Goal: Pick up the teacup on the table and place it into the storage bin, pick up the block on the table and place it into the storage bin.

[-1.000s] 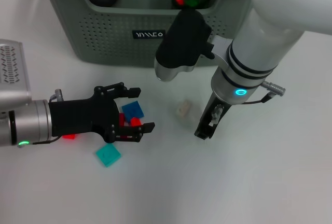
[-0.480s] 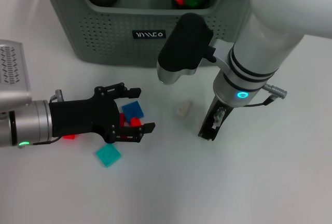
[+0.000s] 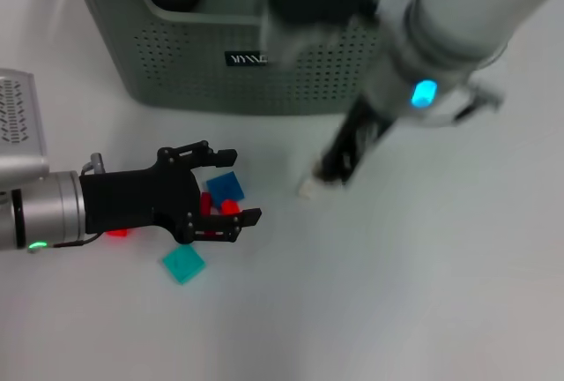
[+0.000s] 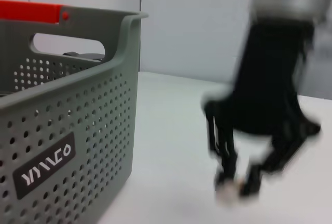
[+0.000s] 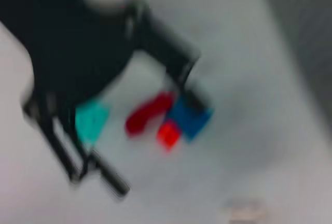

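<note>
We see the right end effector (image 3: 330, 169), aperture unclear, over the pale block (image 3: 308, 188); it may knock it away, while the left end effector (image 3: 231, 189) waits wide open.

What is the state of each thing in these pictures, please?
Storage bin: upright on the table, holds a dark round pot.
Left pincer: open, low over the red and blue blocks.
Blue block: flat on the table, between the open fingers.
Teal block: flat, apart from the others.
Pale block: on the table, at the right pincer's tip.
Right pincer: moving, blurred.
</note>
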You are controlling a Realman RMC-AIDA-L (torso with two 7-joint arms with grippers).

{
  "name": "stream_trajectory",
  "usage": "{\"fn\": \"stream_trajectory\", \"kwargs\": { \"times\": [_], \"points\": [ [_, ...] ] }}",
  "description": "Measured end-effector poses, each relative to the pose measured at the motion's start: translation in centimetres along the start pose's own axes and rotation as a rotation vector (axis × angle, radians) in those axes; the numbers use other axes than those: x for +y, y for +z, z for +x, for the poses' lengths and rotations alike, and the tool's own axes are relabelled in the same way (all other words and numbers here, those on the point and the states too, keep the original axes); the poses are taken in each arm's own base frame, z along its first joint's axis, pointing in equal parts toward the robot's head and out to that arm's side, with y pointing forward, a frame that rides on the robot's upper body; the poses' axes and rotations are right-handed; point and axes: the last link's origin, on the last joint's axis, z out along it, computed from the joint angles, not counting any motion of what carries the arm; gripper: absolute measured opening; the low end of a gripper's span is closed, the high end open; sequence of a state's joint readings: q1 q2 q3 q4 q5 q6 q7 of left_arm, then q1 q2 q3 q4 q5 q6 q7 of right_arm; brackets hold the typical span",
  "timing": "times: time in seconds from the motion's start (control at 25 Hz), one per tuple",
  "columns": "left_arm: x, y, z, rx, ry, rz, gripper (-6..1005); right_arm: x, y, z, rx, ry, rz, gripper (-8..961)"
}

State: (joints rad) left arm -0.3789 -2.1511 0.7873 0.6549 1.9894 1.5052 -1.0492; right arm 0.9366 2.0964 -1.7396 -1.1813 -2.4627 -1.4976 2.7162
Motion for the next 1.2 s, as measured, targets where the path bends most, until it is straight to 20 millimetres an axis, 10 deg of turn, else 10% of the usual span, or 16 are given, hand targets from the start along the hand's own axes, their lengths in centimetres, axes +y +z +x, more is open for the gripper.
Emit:
{"fn": "stream_trajectory", "kwargs": {
  "times": [0.44,0.8,1.2],
  "points": [
    [0.1,-0.2,-0.2,-0.003,-0.003,0.002,887,-5.0,-17.0,-4.5,-0.431,0.091,0.060,231],
    [0.2,-0.1,-0.2,0.002,-0.006,0.003,887,-11.4,-10.4,-5.8,-0.352,0.193,0.290,284],
    [0.0,0.0,-0.1,0.002,-0.005,0.004,888,-12.6,-5.5,-5.2,-0.304,0.169,0.360,343]
  ]
}}
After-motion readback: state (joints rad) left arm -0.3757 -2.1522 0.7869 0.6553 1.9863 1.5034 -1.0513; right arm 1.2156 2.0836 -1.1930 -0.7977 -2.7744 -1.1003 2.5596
